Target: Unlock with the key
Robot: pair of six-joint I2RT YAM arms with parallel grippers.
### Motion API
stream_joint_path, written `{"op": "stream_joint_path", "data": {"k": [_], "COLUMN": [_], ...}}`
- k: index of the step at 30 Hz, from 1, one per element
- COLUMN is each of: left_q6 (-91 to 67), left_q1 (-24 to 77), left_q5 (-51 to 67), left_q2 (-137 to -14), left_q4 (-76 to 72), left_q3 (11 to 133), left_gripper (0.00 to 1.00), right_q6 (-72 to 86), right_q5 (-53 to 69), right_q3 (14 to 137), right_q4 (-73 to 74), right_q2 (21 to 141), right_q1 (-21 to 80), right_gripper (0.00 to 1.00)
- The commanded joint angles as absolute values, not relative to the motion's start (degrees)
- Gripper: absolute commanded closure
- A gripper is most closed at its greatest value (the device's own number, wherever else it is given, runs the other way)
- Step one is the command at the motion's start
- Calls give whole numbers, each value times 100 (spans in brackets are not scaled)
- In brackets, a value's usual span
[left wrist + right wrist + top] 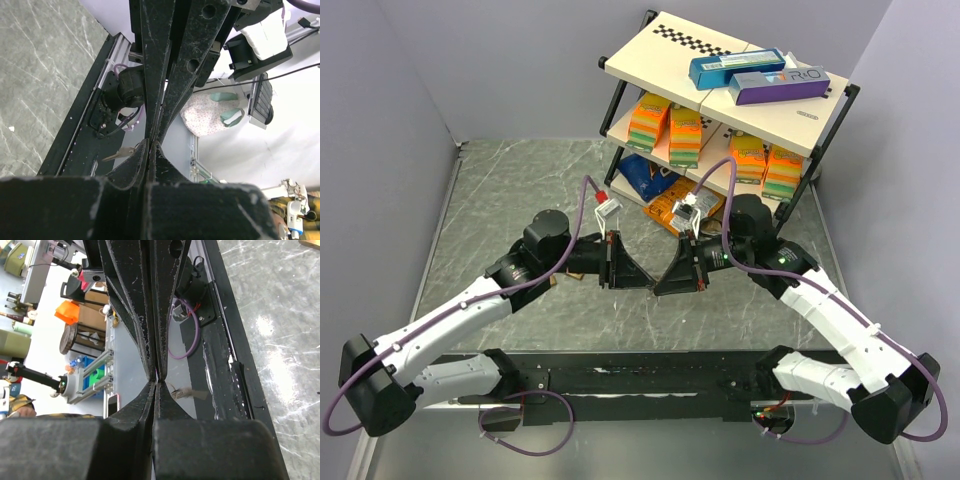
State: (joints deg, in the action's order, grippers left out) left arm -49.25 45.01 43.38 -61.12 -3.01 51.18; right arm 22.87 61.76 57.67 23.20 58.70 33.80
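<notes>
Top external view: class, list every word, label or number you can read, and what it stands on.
"RiO", middle letter unsure: on the purple rectangular box.
Blue rectangular box: white label print too small to read.
White shelf top: small dark print at its right edge, blurred.

scene notes, non-task items only. grey marbled table top [510,190] ran from the near edge to the far grey walls [520,60]. a black-framed shelf rack [660,55] stood at the far right, with a checkered strip along its top board. on the top board lay a blue box [735,68] and, just right of it, a purple box [778,87]. the middle shelf held four orange-and-green striped boxes [685,135], upright, two left and two right. under the rack lay a blue packet [645,178] and, nearer, an orange packet [672,212].
</notes>
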Motion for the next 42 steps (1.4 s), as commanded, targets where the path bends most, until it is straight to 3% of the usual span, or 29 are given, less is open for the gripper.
{"op": "stream_joint_path", "data": {"k": [1, 2, 4, 5, 6, 7, 10, 16, 27, 36, 42], "left_q6": [-4887, -4878, -4904, -4913, -4930, -4931, -4861, -5220, -5072, -4791, -4369], "left_q1": [4483, 4465, 4377, 4342, 4246, 4193, 4043, 3657, 3129, 2066, 1741], "left_q5": [3710, 3552, 2851, 2639, 2271, 2102, 1487, 151, -641, -789, -888], "left_q2": [-6012, -5968, -5828, -5766, -5713, -5582, -5327, -4914, -4904, -6397, -7460], "left_q4": [-510, -466, -335, -308, -299, -281, -159, 799, 2574, 4024, 4069], "left_q3": [5230, 5160, 5098, 5002, 4957, 4931, 4878, 4826, 4807, 5176, 5308], "left_gripper": [99, 96, 79, 56, 42, 22, 1, 4, 4, 3, 3], "right_q6": [2390, 2417, 2522, 2566, 2610, 2697, 2847, 2795, 2242, 2417, 2443], "right_q5": [6135, 6056, 5863, 5784, 5644, 5590, 5450, 5239, 4317, 4193, 4052], "right_q3": [5810, 5801, 5775, 5714, 5669, 5617, 5319, 5089, 5783, 5660, 5537], "right_q4": [1969, 1951, 1838, 1785, 1732, 1662, 1530, 1608, 2390, 2241, 2206], "right_q2": [5897, 5897, 5871, 5801, 5749, 5713, 5503, 5045, 5106, 4913, 4729], "right_q1": [3454, 3454, 3437, 3393, 3349, 3314, 3042, 2277, 2118, 2127, 2127], "right_gripper": [100, 100, 100, 100, 100, 100, 100, 100, 100, 100, 100]}}
